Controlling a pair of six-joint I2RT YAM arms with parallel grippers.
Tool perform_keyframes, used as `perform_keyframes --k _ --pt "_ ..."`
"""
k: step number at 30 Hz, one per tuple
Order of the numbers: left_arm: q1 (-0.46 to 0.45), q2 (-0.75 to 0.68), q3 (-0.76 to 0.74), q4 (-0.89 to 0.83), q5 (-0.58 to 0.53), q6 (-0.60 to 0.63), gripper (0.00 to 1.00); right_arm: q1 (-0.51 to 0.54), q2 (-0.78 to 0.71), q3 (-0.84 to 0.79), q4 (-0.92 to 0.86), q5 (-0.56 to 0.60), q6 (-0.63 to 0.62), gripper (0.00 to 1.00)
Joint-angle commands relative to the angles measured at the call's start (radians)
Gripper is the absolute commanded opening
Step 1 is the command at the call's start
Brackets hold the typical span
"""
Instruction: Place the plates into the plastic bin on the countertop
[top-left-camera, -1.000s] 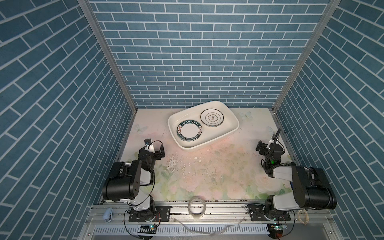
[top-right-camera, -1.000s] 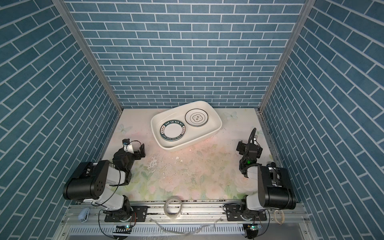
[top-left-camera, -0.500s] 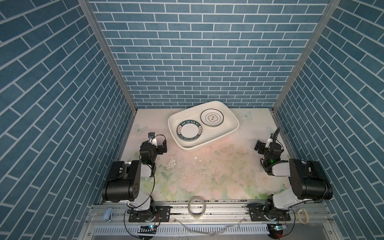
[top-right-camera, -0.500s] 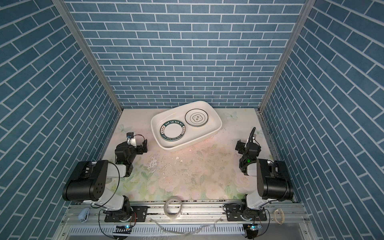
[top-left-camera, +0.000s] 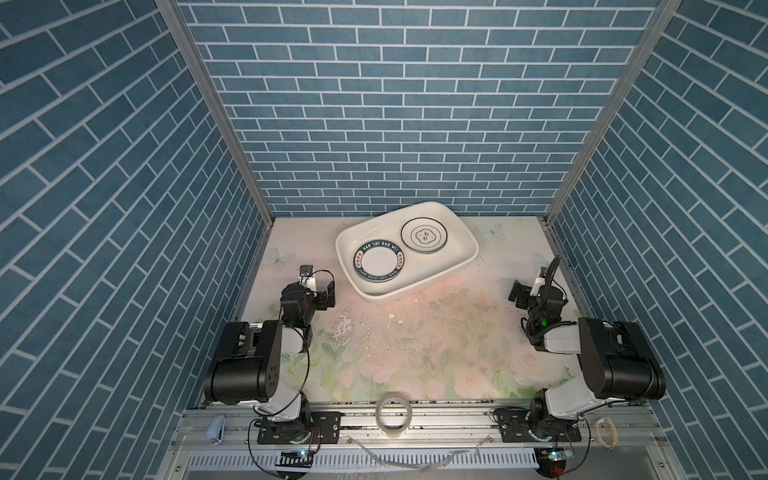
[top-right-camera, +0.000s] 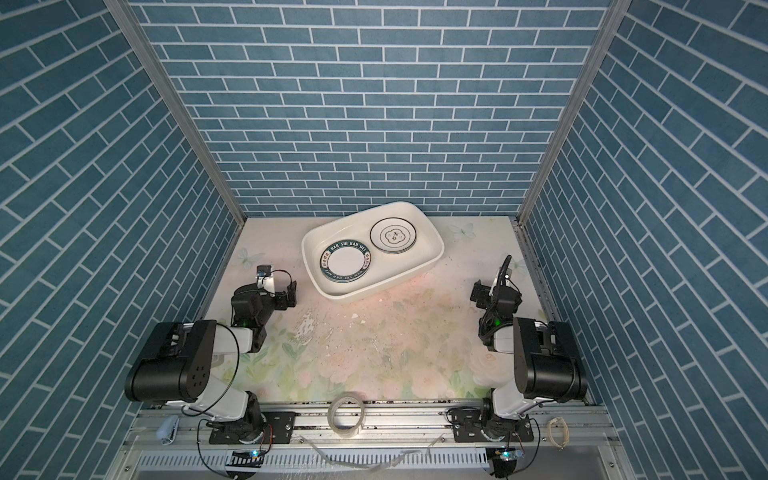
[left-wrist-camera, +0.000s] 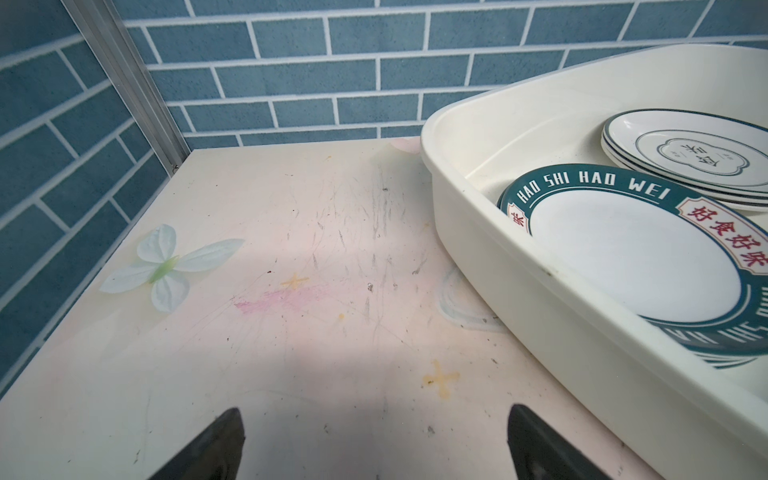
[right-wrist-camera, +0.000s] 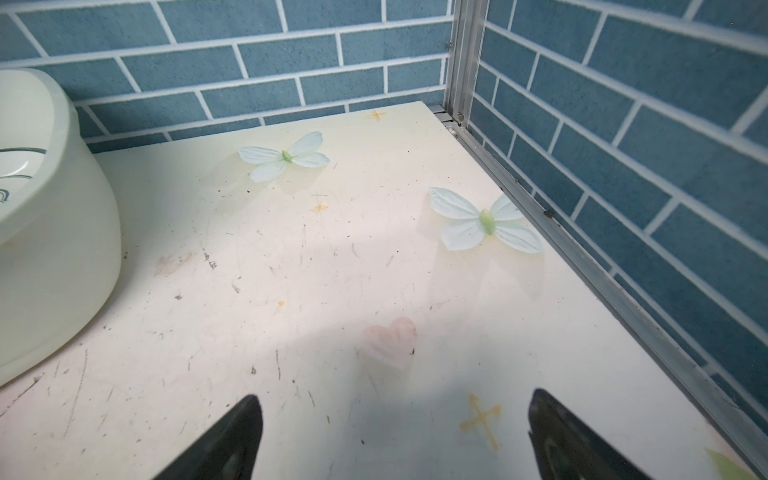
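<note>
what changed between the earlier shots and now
The left gripper swung a little toward the plastic bin, and the right gripper edged slightly toward the middle. Nothing was taken hold of or let go: both are open and empty. The bin, the green-lettered plates and the emblem plates stacked in it lie as before.

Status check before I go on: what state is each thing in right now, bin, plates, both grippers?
plastic bin: upright on the countertop, holding two plate stacks side by side.
green-lettered plates: stacked flat in the bin.
emblem plates: stacked flat in the bin.
left gripper: open, empty, beside the bin.
right gripper: open, empty, apart from the bin.
tape roll: at the front rail, apart from both arms.
</note>
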Motion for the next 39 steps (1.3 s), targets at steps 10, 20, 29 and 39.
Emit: perform_keyframes --k 10,20,29,39 --pt "-0.005 -0.013 0.018 -0.011 0.011 0.010 1.00 -0.001 0.000 0.013 0.006 -0.009 -0.041 0.99" --pt "-0.013 -0.013 0.023 -0.021 0.004 0.020 1.00 -0.001 0.000 0.013 0.006 -0.009 -0.041 0.99" --pt "-0.040 -0.012 -0.128 0.267 0.071 0.079 1.00 -0.001 0.000 0.013 0.005 -0.009 -0.041 0.99" --pt "-0.030 -0.015 0.025 -0.033 -0.029 0.025 1.00 -0.001 0.000 0.013 0.005 -0.010 -0.041 0.99"
